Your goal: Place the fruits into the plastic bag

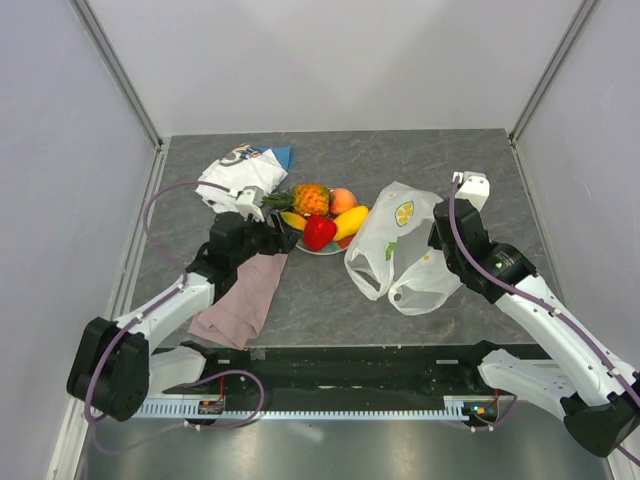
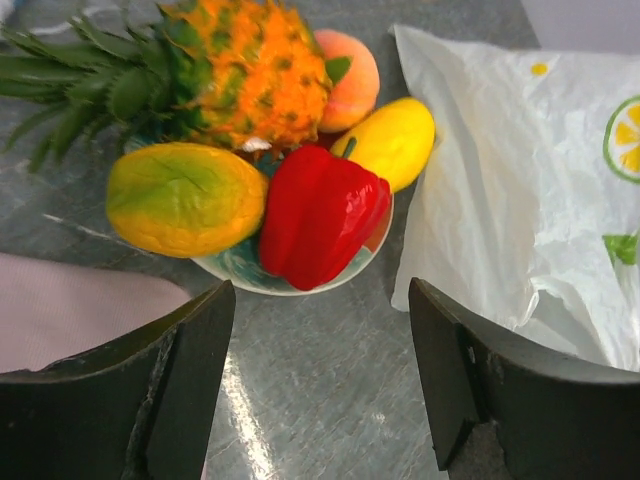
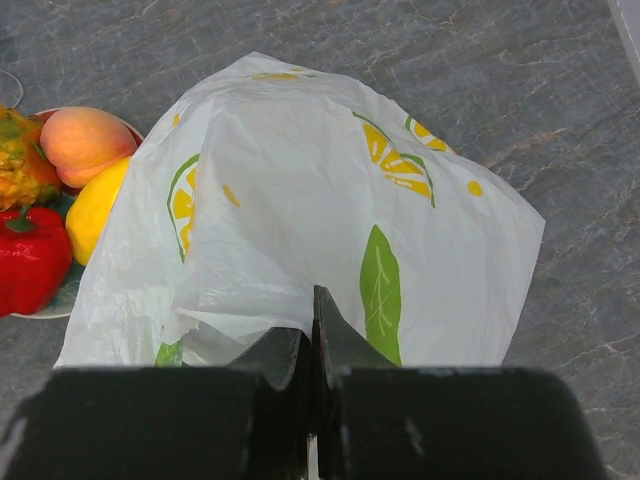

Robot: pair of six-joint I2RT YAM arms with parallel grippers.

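Black fingers (image 2: 190, 380) of the left end effector (image 2: 320, 300) are standing wide apart, released, hovering just short of the round teal-rimmed plate (image 2: 240, 272). The fruits are lying heaped on it, none bagged yet:

- bumpy orange pineapple (image 2: 250, 70) with a spiky green crown
- matte peach-orange round fruit (image 2: 350, 75)
- smooth yellow-orange mangoes (image 2: 185, 197)
- glossy red pepper-shaped piece (image 2: 320, 210)

The right end effector (image 3: 312, 310) is clenched, seemingly pinching a fold of the thin, crinkled, translucent white plastic bag (image 3: 300, 200) with lemon print. That bag is lying just beside the plate on the grey marbled worktop (image 2: 320, 420).

These hard-looking, slick, rounded pieces are likely to be squirting from a grip or nudging neighbours off the plate. The limp film is liable to be slipping from the pinch, so the mouth collapses and a fruit lands outside.
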